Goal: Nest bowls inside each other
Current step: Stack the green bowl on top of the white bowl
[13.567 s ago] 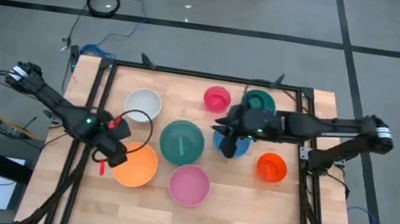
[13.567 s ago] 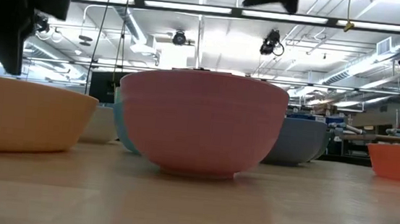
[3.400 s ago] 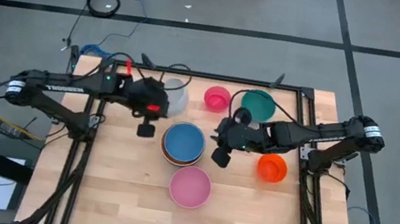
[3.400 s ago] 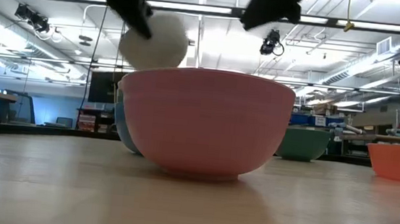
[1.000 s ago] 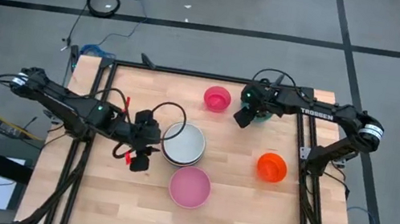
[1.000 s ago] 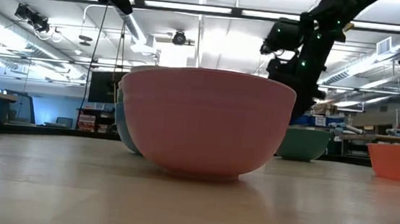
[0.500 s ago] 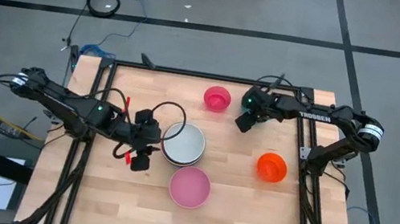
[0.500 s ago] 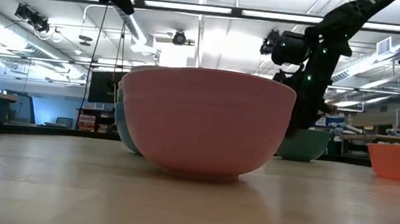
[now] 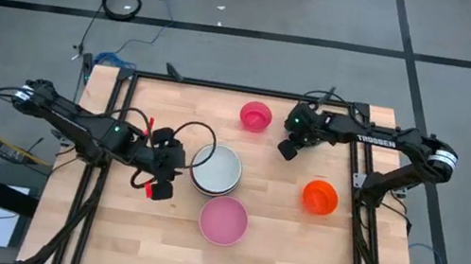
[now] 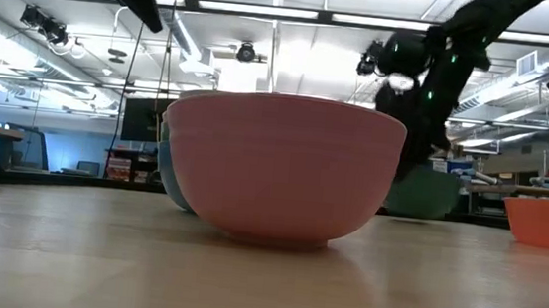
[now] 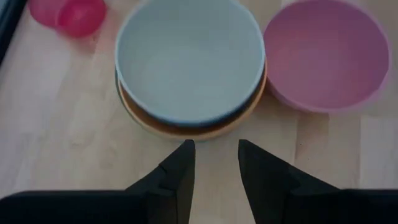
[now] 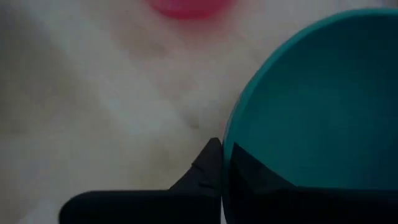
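Observation:
A stack of bowls with a white bowl (image 9: 216,168) on top stands mid-table; an orange rim (image 11: 193,129) shows under it. A large pink bowl (image 9: 223,220) stands just in front of the stack. A small pink bowl (image 9: 255,115) sits at the far middle. An orange-red bowl (image 9: 319,197) stands at the right. The green bowl (image 12: 317,99) stands at the far right, mostly under my right arm in the high view. My right gripper (image 9: 288,148) is shut on it. My left gripper (image 11: 215,163) hangs open just left of the stack, holding nothing. My right gripper pinches the green bowl's rim (image 12: 227,144) on the side toward the table's left. One finger (image 12: 205,167) is outside the wall and the other is inside. The fingers slant down from above. Whether the bowl's base is on the table, I cannot tell.
The table's dark metal frame (image 9: 356,186) runs along its left and right edges, and cables trail over its left side. Bare wood lies at the near edge and between the stack and the orange-red bowl. In the low view the large pink bowl (image 10: 283,165) hides most of the stack.
My right gripper has sunk a little beside the green bowl and shut on its rim. It stood open above the bowl a second ago.

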